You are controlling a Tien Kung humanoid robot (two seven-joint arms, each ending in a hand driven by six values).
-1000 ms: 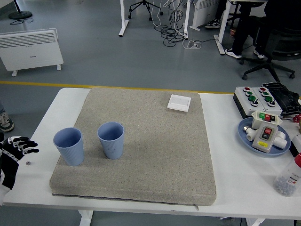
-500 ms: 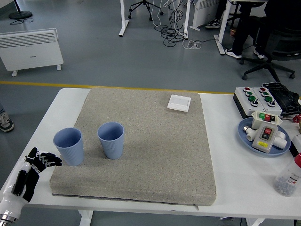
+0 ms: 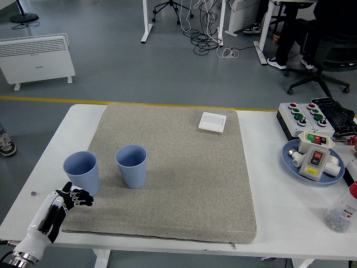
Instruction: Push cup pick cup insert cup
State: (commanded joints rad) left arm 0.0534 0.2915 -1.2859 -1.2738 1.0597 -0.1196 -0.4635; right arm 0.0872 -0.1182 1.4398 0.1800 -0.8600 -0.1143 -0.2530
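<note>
Left hand point(image 3: 71, 198) at bench point(image 3: 42, 162) front-left corner, fingers loosely curled, holding nothing, just below left cup point(image 3: 81, 173). Second cup point(image 3: 131, 166) upright beside it, apart, both on grey mat point(image 3: 184, 178)

White box point(image 3: 212, 121) on grey mat point(image 3: 184, 184) — button boxes point(image 3: 309, 116), blue plate point(image 3: 290, 159) at right.

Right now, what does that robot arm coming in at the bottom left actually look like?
Only the left hand shows. Its five slim fingers are black with small white patches at the joints. Behind it the forearm is a smooth white shell with a black strip along it, ending in a metallic ring near the picture's edge. A thin dark cable is visible there.
</note>
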